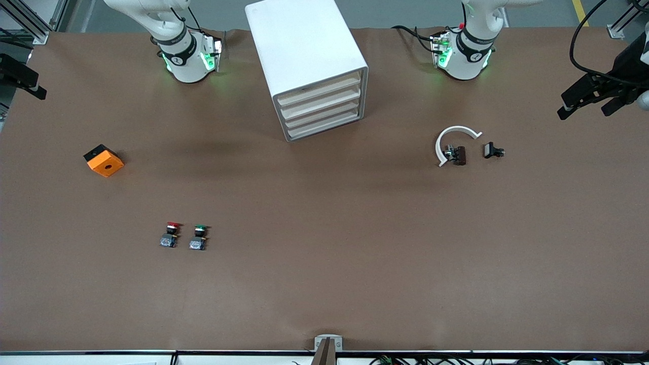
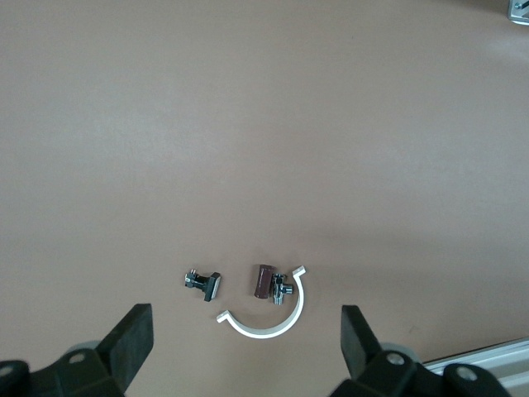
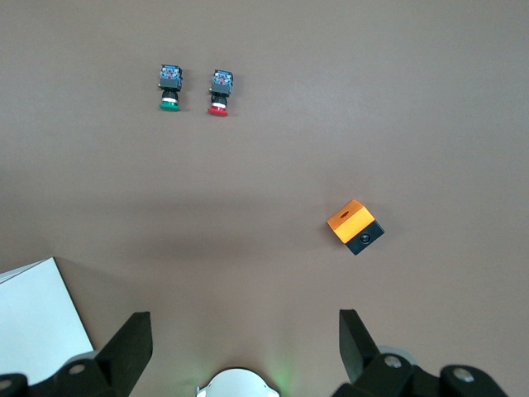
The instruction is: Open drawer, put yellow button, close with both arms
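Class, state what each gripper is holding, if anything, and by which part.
Nothing is held. The left gripper and the right gripper are both open, with nothing gripped between their fingers.

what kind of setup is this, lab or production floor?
Most likely a robotics lab bench. Two arms are mounted at a brown-covered table framed in aluminium. Small test props are laid out on it: a white drawer cabinet, push-button switches, an orange box.

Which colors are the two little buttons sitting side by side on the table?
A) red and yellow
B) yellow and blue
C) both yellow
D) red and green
D: the red button and the green button sit side by side; no yellow cap shows.
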Controlling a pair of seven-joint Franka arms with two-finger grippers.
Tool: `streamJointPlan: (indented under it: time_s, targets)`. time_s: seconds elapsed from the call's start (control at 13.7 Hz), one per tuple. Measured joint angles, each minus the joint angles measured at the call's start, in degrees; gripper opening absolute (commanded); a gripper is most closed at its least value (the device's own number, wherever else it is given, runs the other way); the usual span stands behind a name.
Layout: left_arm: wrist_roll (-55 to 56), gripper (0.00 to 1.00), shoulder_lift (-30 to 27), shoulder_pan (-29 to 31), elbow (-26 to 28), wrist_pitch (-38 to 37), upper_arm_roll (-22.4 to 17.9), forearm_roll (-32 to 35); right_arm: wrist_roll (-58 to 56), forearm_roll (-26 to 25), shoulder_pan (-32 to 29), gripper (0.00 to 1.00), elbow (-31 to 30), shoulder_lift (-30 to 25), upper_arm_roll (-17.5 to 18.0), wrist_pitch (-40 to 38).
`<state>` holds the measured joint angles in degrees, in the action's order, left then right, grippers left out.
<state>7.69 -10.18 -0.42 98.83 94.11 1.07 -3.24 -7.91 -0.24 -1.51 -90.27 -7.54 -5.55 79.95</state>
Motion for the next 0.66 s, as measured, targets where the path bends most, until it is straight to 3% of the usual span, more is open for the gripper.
streamJointPlan:
  time_s: [0.66]
  targets:
    - [-3.21, 1.0, 0.03, 0.02, -0.21, -0.07, 0.0, 0.0, -0.28, 0.0, 0.0, 1.0, 0.0, 0.0, -0.04, 0.0]
